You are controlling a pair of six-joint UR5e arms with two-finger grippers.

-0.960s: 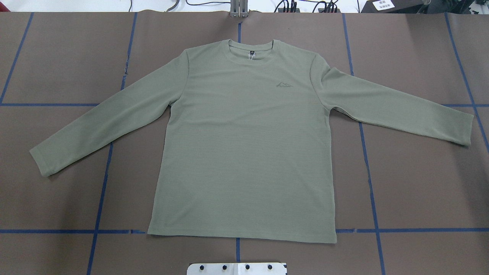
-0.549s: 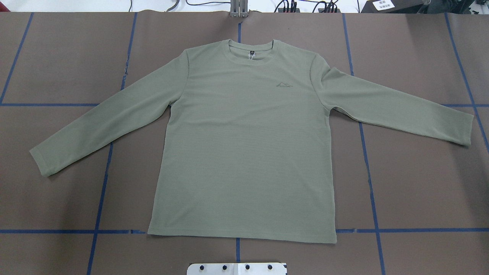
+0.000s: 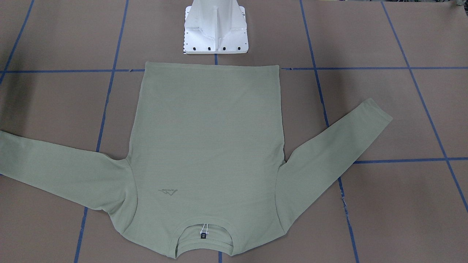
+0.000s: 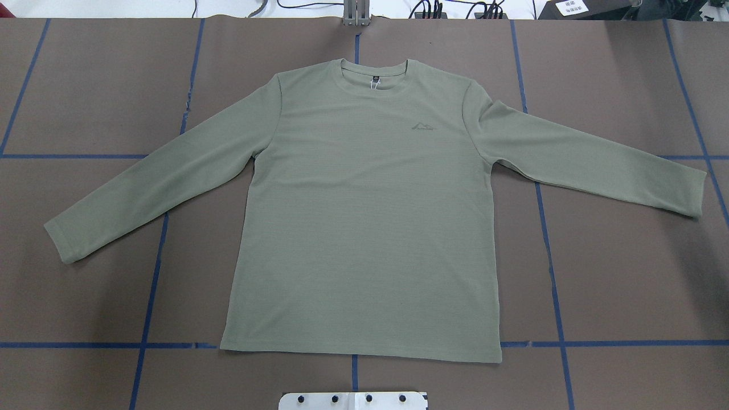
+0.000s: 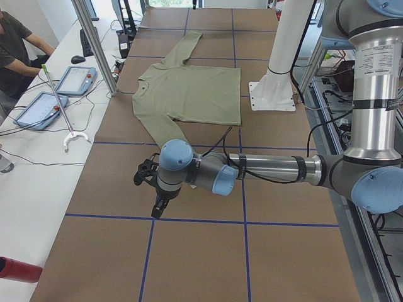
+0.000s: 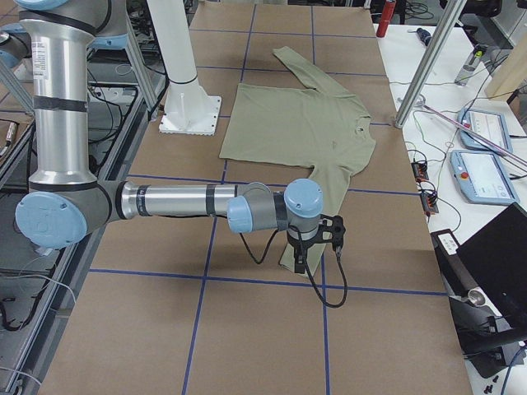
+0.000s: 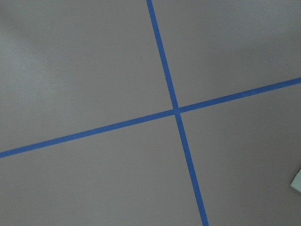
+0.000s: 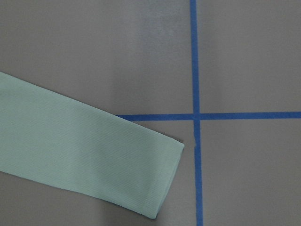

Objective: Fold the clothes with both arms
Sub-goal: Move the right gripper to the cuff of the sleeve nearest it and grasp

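Observation:
The clothes, a pale sage-green long-sleeved shirt (image 4: 364, 216), lie flat and face up on the brown table, both sleeves spread out, with the neckline away from the robot (image 3: 208, 138). The overhead and front-facing views show neither arm. In the exterior left view my left gripper (image 5: 154, 196) hangs well above the table just past the near sleeve's end. My right gripper (image 6: 300, 257) hovers over the other sleeve's cuff (image 8: 141, 183) in the exterior right view. I cannot tell whether either gripper is open or shut.
The white pedestal base (image 3: 215, 33) stands just behind the shirt's hem. Blue tape lines (image 7: 176, 111) cross the brown table cover. A side bench holds teach pendants (image 5: 75, 78) with a person (image 5: 12, 50) sitting at it, and a laptop (image 6: 494, 247) sits by the other end.

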